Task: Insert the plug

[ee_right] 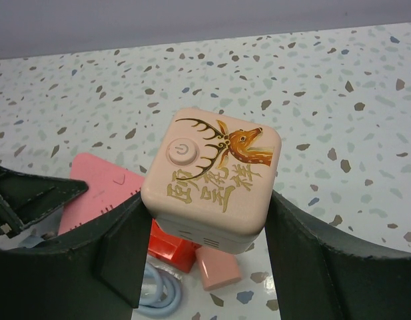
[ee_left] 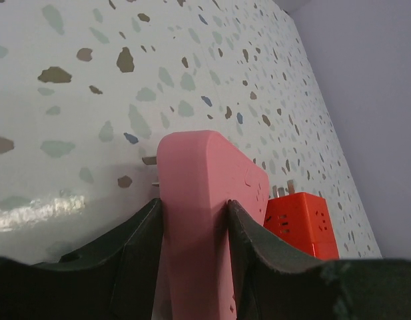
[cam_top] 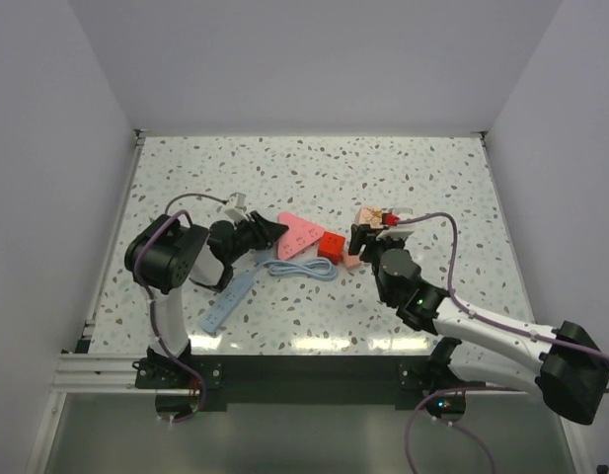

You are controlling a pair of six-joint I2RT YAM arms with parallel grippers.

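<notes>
left gripper (ee_left: 194, 220): clamped on the flat pink triangle (ee_left: 205, 180) | right gripper (ee_right: 205, 207): holding the deer-printed cube (ee_right: 215, 167) above the bench (ee_right: 338, 100) | plug (ee_right: 218, 268): lying on the bench just beside the red cube (ee_right: 173, 252), near the right gripper

Top view was bright & evenly lit by diffuse light, w/ only soft, faint shadows and pale glare patches along the near edge of the table (cam_top: 432, 178). In the left wrist view a glare streak lay on the tabletop at left, while the pink triangle (ee_left: 205, 220) and dark left fingers (ee_left: 125, 260), v. close to the lens, looked soft w/ little detail. Right wrist pic was sharp on the deer-print cube (ee_right: 215, 177); the right fingers (ee_right: 312, 260) read nearly black.
</notes>
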